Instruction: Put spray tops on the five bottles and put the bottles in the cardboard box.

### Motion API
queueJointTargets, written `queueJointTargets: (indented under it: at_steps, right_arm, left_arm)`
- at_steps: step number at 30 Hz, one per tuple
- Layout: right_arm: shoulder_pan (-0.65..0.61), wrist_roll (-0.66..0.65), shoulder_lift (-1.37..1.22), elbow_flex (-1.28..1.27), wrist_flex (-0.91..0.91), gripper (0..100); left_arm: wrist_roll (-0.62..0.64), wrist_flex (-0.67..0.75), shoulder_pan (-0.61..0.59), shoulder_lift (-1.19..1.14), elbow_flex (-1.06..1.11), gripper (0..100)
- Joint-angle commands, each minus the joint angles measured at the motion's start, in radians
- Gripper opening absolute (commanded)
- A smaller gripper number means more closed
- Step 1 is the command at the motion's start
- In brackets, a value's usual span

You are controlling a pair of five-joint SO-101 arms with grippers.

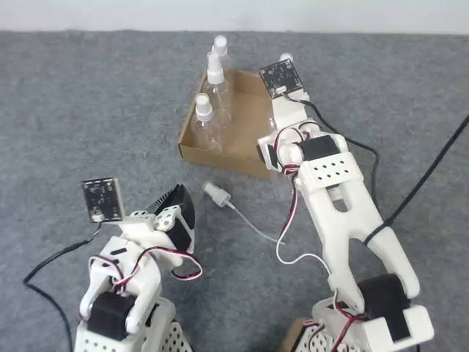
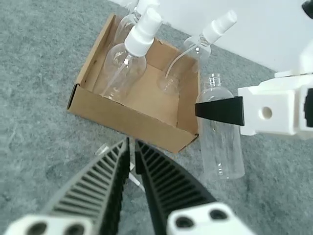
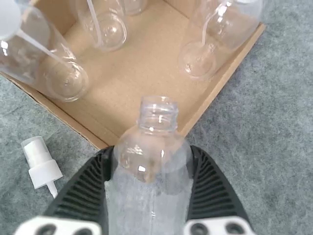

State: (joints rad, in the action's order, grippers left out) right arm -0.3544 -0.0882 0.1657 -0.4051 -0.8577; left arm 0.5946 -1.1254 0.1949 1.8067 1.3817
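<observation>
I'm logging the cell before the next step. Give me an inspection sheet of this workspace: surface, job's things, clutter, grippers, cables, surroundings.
Surface: grey carpet-like mat, flat.
Job's things: cardboard box holds four capped bottles, upright. An uncapped bottle is held tilted outside the box, by its corner. A loose spray top lies on the mat in front of the box, its dip tube trailing.
Clutter: nothing seen.
Grippers: left gripper is shut and empty, above the mat near the loose spray top. Right gripper is clamped on the uncapped bottle's body.
Cables: a black cable crosses the mat beside the right arm. Red and white wires run along both arms.
Surroundings: pale wall behind the mat.
</observation>
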Motion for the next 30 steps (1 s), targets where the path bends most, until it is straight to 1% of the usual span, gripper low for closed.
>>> queueJointTargets:
  at_steps: [1,4,12,16,19,26,28,30]
  right_arm:
    - [0.016,0.005,0.065,0.043,0.021,1.3]
    - [0.016,0.003,0.065,0.043,0.021,1.3]
    - [0.016,0.003,0.065,0.043,0.021,1.3]
    - [0.016,0.003,0.065,0.043,0.021,1.3]
    - [0.016,0.003,0.065,0.043,0.021,1.3]
    - [0.016,0.003,0.065,0.043,0.021,1.3]
    - [0.016,0.003,0.065,0.043,0.021,1.3]
    - [0.016,0.003,0.065,0.043,0.021,1.3]
  left_arm:
    - [0.008,-0.003,0.005,-0.015,-0.059,1]
    - [0.009,-0.003,0.005,-0.121,-0.111,1]
    - [0.037,0.002,0.005,-0.572,-0.291,1]
    - [0.055,0.003,0.005,-0.715,-0.344,1]
    - [0.089,0.003,0.005,-0.773,-0.367,1]
    - [0.094,0.017,0.006,-0.810,-0.367,2]
    - [0.094,0.034,0.006,-0.812,-0.358,6]
    - [0.107,0.040,0.008,-0.812,-0.344,12]
